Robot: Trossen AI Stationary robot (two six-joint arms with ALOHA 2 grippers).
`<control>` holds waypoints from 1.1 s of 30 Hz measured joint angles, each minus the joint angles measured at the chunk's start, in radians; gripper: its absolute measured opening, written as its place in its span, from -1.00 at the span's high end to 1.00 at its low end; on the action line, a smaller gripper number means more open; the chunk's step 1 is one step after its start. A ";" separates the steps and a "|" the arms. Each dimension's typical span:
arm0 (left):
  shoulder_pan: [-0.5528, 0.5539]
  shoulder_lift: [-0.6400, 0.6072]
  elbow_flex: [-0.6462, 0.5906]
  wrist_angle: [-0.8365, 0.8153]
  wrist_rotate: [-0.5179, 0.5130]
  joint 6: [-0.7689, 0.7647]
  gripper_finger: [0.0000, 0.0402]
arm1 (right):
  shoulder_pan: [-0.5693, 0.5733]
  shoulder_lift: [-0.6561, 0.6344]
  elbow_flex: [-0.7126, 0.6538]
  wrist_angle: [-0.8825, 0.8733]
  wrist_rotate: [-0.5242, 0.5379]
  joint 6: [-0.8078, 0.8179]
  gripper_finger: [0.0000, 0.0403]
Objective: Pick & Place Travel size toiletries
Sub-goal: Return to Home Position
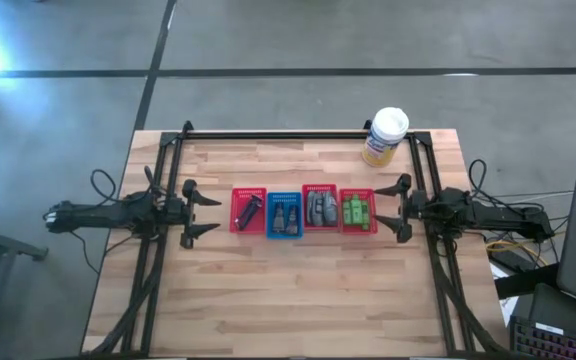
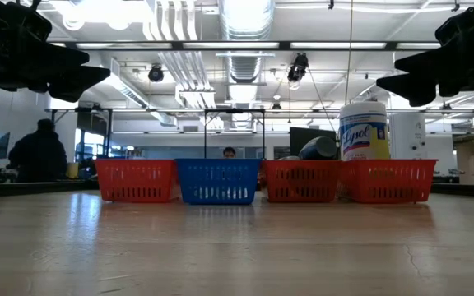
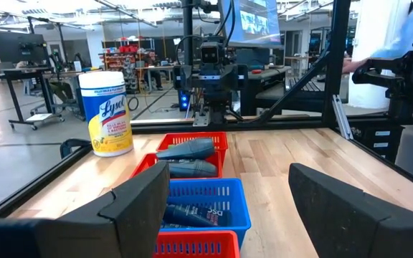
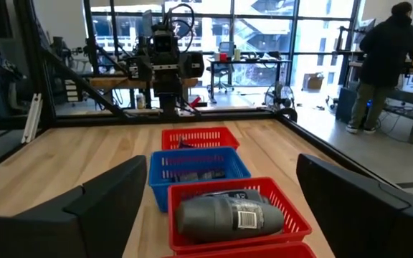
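The grey deodorants (image 1: 319, 207) lie heaped in a red basket (image 1: 319, 187) mid-row, the top one showing above the rim, so a jolt could likely roll it out; green bottles (image 1: 357, 211), dark bottles (image 1: 284, 219) and razors (image 1: 248, 211) fill the neighbouring baskets. The right pincer (image 1: 383, 209), wide and empty, hangs near the end basket and might clip it if it dips; the left pincer (image 1: 213, 214), less wide, waits across the tabletop (image 1: 298, 300)

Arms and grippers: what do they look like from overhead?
Both arms are slim, black and jointed: left arm, right arm. Each ends in a black gripper with two wedge-shaped fingers: left gripper, right gripper. Thin black cables loop beside each arm. No markings show.
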 joint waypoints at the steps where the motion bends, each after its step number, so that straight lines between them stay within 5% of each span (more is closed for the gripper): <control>1: 0.000 0.000 0.000 0.000 0.000 0.000 -0.45 | 0.000 0.000 0.000 0.000 0.000 0.000 -0.78; 19: -0.001 0.000 0.000 0.000 0.000 0.000 -0.45 | 0.000 0.000 0.000 0.000 0.000 0.000 -0.62; 33: 0.000 0.000 0.000 0.000 0.000 0.000 -0.45 | 0.000 0.001 0.000 0.000 0.000 0.000 -0.80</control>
